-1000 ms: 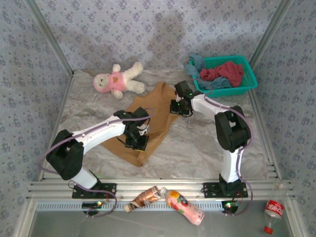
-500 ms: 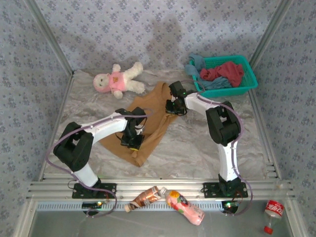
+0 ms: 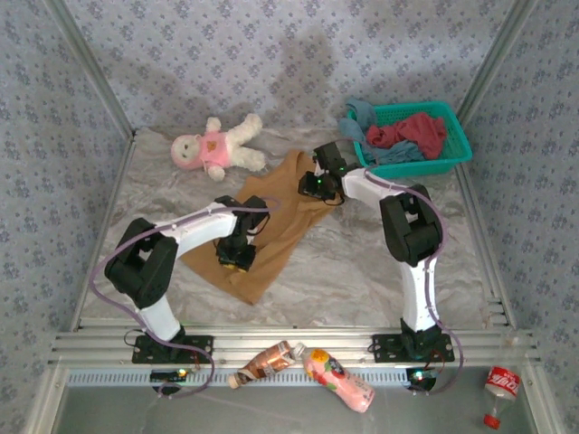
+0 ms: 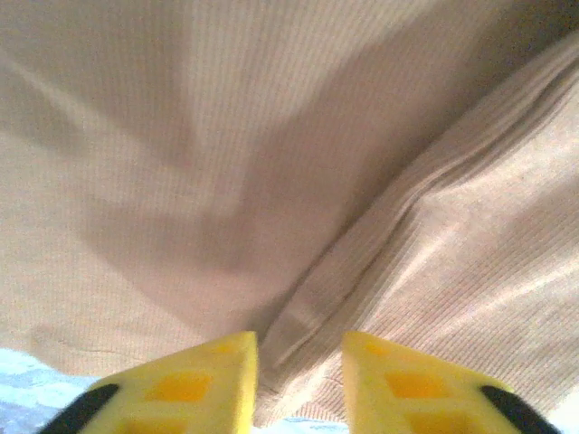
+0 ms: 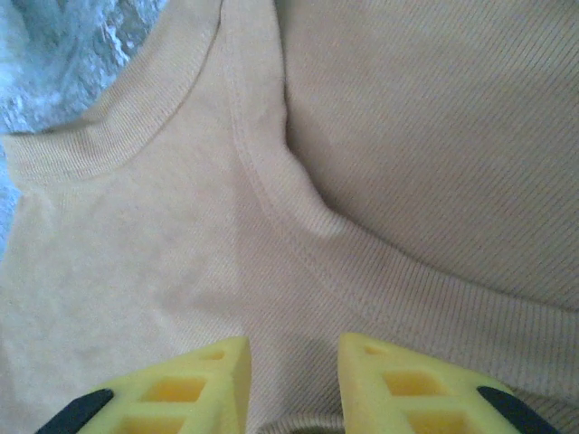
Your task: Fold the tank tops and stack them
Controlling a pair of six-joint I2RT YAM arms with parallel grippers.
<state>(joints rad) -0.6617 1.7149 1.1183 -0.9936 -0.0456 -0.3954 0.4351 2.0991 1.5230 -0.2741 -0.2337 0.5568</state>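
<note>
The tan-brown tank top (image 3: 276,226) lies spread on the crinkled silver table cover (image 3: 362,262), about in the middle of the table. It runs slantwise, with one narrow end toward 1 o'clock and its wide end toward 7 o'clock.

The left gripper (image 3: 234,259) is low over the 8 o'clock part of this top. In the left wrist view its yellow fingers (image 4: 213,371) stand apart. A raised fold of the tan cloth (image 4: 362,235) runs down into the gap between them but does not fill it, so they pinch nothing.

The right gripper (image 3: 311,188) is at the 1 o'clock end of the same top, near the shoulder part. In the right wrist view its fingers (image 5: 204,380) are also spread, and the cloth lies flat under the gap. There the curved hem of an opening (image 5: 298,235) crosses the cloth, and a little of the silver cover shows at 11 o'clock.

The teal basket (image 3: 457,155) stands at 2 o'clock on the table, just beside the right arm. The dark red tank top (image 3: 418,131) lies bunched inside it. The dusty blue tank top (image 3: 362,117) hangs over its 9 o'clock rim and partly lies under the red one.

The plush doll (image 3: 215,146) in pink clothes lies at 11 o'clock, apart from the tan top.

At 6 o'clock, on the metal rail between the arm bases, lie a brown bottle (image 3: 267,362) and a pink bottle (image 3: 341,381), touching each other. A bottle with a red label (image 3: 500,383) lies at 5 o'clock.
</note>
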